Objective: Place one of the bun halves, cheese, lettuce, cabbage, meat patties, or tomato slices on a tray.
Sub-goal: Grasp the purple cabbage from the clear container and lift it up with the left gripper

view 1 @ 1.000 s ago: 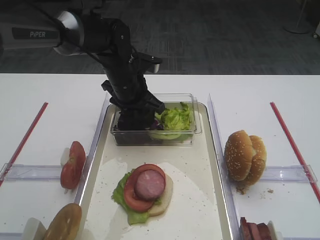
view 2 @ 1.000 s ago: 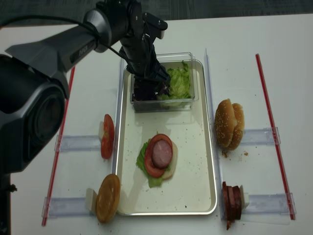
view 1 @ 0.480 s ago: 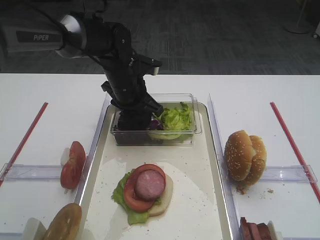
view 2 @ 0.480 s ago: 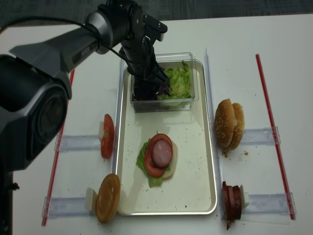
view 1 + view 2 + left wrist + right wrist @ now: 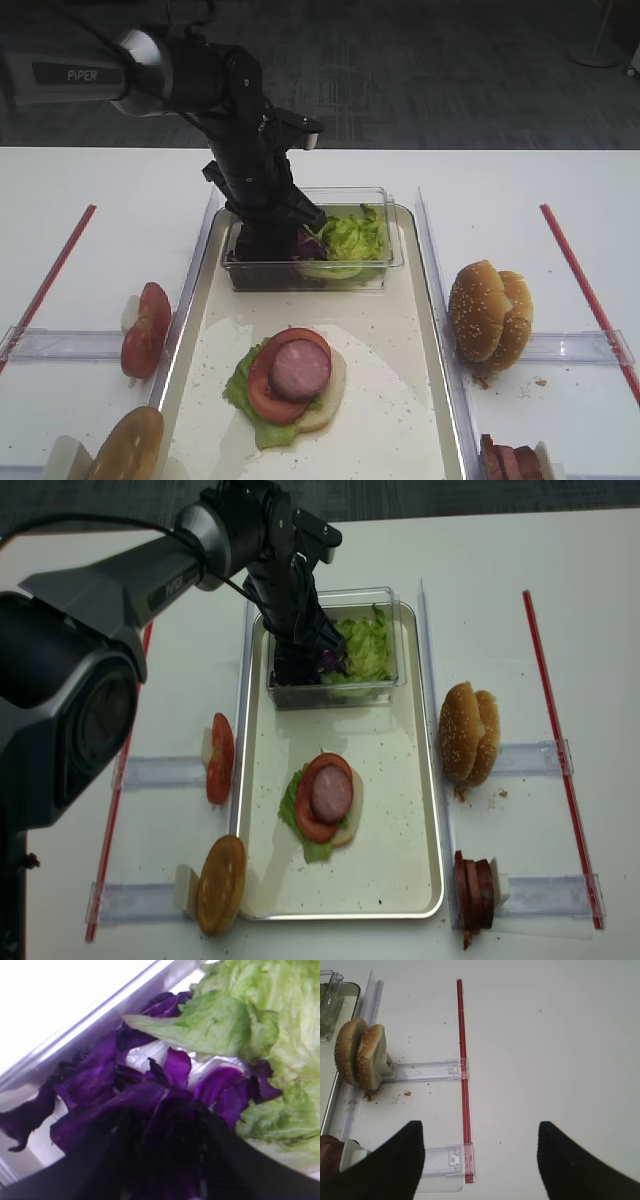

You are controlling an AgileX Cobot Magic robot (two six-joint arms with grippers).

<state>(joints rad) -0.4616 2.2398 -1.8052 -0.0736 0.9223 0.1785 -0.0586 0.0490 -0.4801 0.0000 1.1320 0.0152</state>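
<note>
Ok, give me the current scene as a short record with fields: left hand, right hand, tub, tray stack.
left hand: down in the clear tub, in the cabbage; grip unclear
right hand: open, above bare table
clear tub: on the tray, holds cabbage and lettuce
tray stack: bun half, lettuce, tomato slice, meat patty

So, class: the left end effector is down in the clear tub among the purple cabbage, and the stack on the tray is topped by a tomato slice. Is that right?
Not quite. The left end effector is in the clear tub among the cabbage, but the stack on the tray is topped by a meat patty, lying on the tomato slice. The exterior high view shows it.
</note>
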